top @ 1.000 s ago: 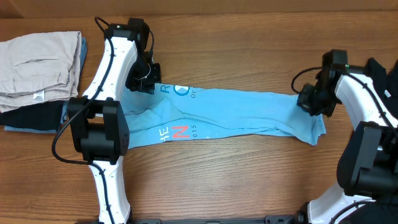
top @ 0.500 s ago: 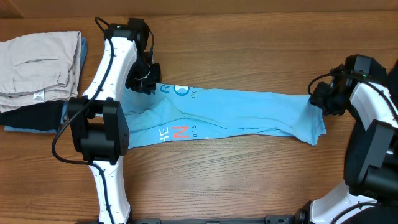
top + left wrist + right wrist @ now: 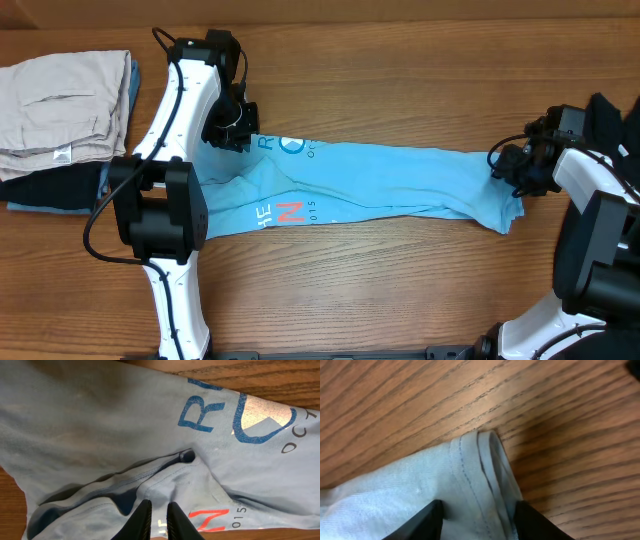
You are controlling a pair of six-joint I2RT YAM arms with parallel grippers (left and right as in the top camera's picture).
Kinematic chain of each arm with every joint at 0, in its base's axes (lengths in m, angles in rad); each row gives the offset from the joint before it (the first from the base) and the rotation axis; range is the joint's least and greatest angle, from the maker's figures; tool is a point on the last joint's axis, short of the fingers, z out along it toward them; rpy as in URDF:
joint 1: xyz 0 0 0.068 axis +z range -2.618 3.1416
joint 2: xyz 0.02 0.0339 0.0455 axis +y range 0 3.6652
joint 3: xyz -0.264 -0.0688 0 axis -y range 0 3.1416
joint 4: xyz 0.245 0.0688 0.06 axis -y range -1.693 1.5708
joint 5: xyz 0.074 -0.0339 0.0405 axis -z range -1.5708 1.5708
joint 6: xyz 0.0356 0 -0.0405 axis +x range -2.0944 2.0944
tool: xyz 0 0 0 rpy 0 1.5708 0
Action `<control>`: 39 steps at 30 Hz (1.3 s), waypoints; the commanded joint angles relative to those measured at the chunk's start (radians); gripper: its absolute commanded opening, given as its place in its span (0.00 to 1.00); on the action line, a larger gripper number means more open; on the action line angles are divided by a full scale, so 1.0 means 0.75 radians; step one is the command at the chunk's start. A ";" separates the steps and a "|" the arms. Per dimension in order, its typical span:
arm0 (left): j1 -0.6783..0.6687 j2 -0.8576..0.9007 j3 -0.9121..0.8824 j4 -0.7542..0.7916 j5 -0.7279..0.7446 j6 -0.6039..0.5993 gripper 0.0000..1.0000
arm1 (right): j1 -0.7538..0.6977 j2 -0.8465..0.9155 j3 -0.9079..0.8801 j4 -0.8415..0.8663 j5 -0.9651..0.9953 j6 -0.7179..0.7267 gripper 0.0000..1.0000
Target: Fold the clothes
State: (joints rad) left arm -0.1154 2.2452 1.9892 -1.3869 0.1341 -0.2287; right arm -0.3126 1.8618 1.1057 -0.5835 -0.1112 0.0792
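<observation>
Over the T-shirt [image 3: 380,180] hem, right end effector [image 3: 477,522] hangs half-open; left end effector [image 3: 157,520] narrow, grip unclear.

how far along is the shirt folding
Done: the T-shirt lies folded lengthwise into a narrow strip. In hand: the right gripper is open astride the hem end; the left gripper sits at the chest end, grip unclear. To do: fold the strip crosswise into a compact bundle.

The overhead view looks straight down from afar on the whole worktop [image 3: 400,290]. Each wrist view sits close behind the left tool [image 3: 157,521] or right tool [image 3: 477,520], facing the T-shirt [image 3: 380,180] beneath, which all three share
</observation>
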 commanded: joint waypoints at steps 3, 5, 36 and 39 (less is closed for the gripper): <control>0.007 -0.024 0.012 0.000 -0.015 0.026 0.15 | -0.004 -0.005 -0.008 0.009 -0.025 0.003 0.05; 0.007 -0.024 0.012 0.001 -0.015 0.026 0.16 | -0.004 -0.005 0.013 -0.004 -0.029 0.004 0.04; -0.055 -0.028 0.054 0.115 0.132 0.098 0.11 | 0.037 0.019 0.298 -0.127 -0.455 -0.002 0.09; -0.085 -0.017 0.054 0.152 0.125 0.096 0.34 | 0.058 0.019 0.298 -0.161 -0.441 -0.002 0.26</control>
State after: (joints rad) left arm -0.1524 2.2452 2.0048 -1.2854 0.2111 -0.1757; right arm -0.2859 1.8751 1.3045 -0.6975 -0.4419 0.0803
